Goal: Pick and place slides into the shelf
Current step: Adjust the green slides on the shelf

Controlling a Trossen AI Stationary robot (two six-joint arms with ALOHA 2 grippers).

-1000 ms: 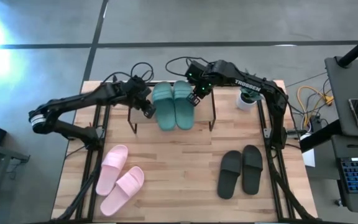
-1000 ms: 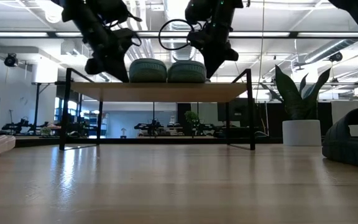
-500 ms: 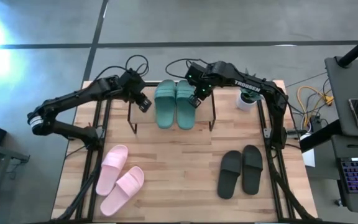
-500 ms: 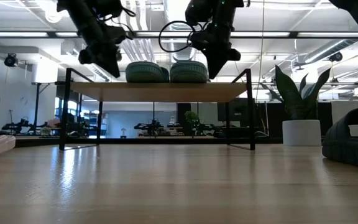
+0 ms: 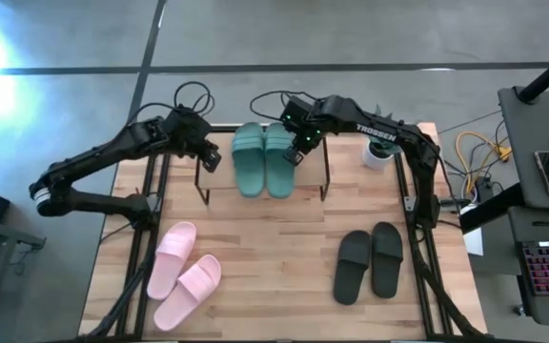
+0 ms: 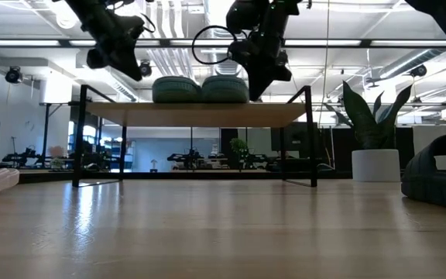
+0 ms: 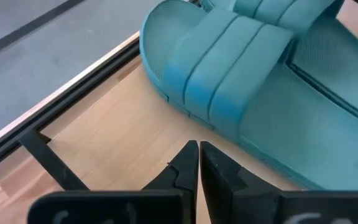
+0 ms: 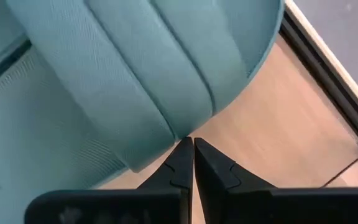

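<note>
So the left claw [image 5: 209, 157] has backed off and lifted since a second ago. It was sitting right against the outer edge of the green slides [image 5: 264, 159], and now there's a clear gap, with the pair off to its inner side. The pair itself has slid a bit toward the left end of the shelf [image 5: 324, 170] and toward the far edge, so it looks like the right claw [image 5: 294, 152] has been nudging it over. That one hasn't gone anywhere much; it's still pressed up by the strap of the nearer green slide.

Both claws are pinched shut with nothing in them. In the wrist views the fingers are closed tip to tip, the green slide lying just past the tips on the wooden board.

From table height the green pair sits flat on top of the shelf, side by side, the left claw up and off to one side, the right claw hanging over the other end of the pair.

My read: the green pair is done, just getting tidied. The pink slides [image 5: 186, 272] and the black slides [image 5: 370, 261] are still out on the table [image 5: 274, 257], well away from either claw, so two pairs to go.
</note>
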